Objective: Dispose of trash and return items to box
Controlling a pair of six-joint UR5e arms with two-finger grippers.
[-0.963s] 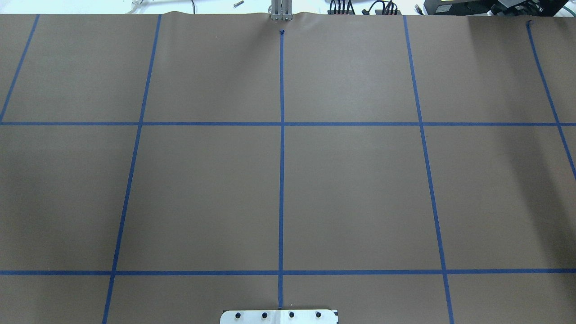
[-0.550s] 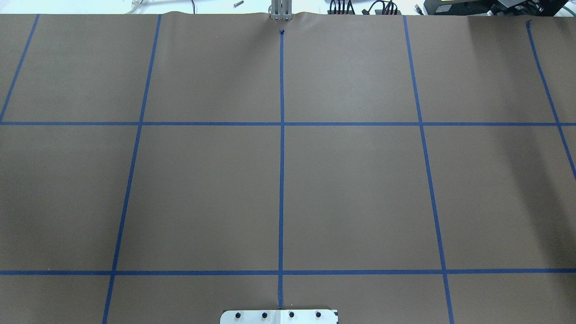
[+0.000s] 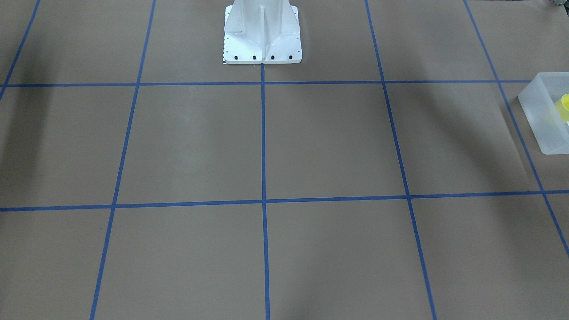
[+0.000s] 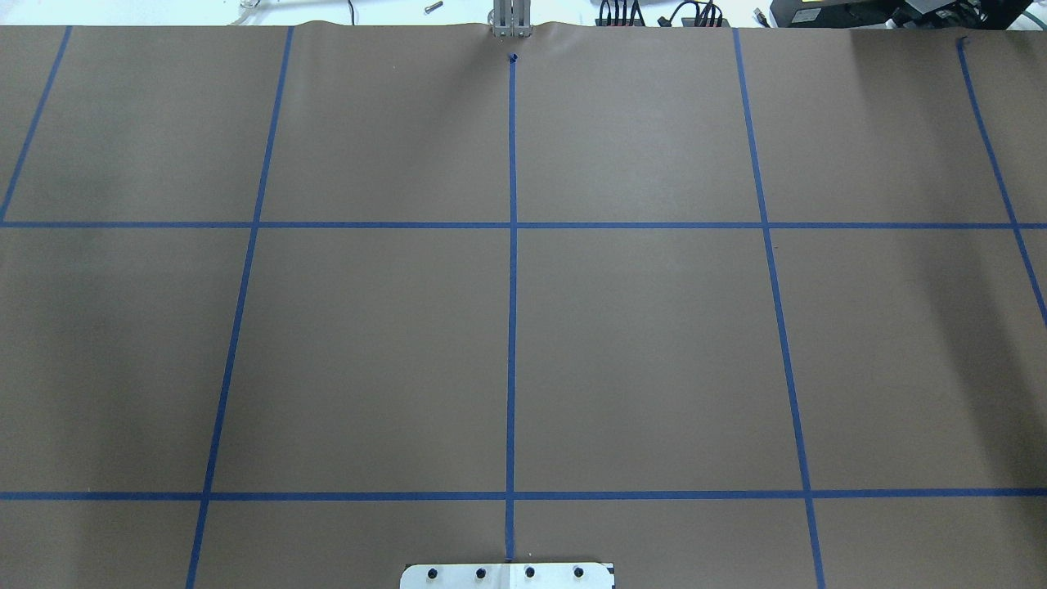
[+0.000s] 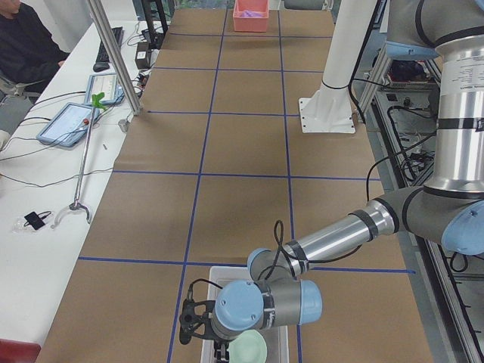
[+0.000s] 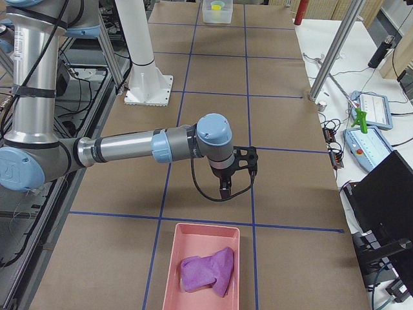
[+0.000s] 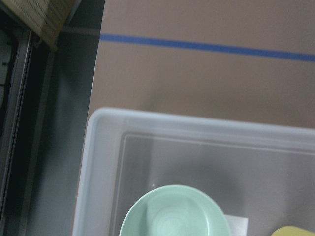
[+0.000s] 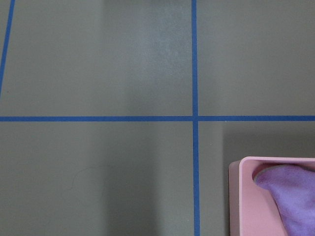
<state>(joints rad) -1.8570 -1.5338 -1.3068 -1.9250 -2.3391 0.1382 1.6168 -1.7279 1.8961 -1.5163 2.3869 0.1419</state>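
Left arm: you are looking at the left fingers [image 5: 220,352] hanging, pointing down, over the frosted box [image 5: 281,342] at the near end of the tabletop [image 5: 242,144] in the left side view. Only that view is showing them. The left wrist camera is not catching them, so you cannot tell whether they are spread or pressed together.

Task things: the mint-green bowl [image 7: 172,216] is sitting upright on the floor of the box, beneath the left fingers in the wrist view and just beside them in the side view. The yellow cup [image 7: 295,231] is sitting in the same box, next to the bowl. Only its edge is showing there, so you cannot tell whether it is upright or tipped. In the front-facing view the cup is glowing yellow through the box wall at the picture's edge.

Right arm: the right fingers [image 6: 224,189] are hanging, pointing down, above bare tabletop at the opposite end, well apart from the left fingers. Only the right side view is showing them, so you cannot tell their state either.

Other: a pink tray [image 6: 169,271] is lying near the right fingers, apart from them, on the camera's side in that view. A purple cloth [image 6: 208,271] is lying crumpled inside the tray. In the right wrist view two lines of blue tape [image 8: 195,118] are crossing on the tabletop just beyond the tray's corner.
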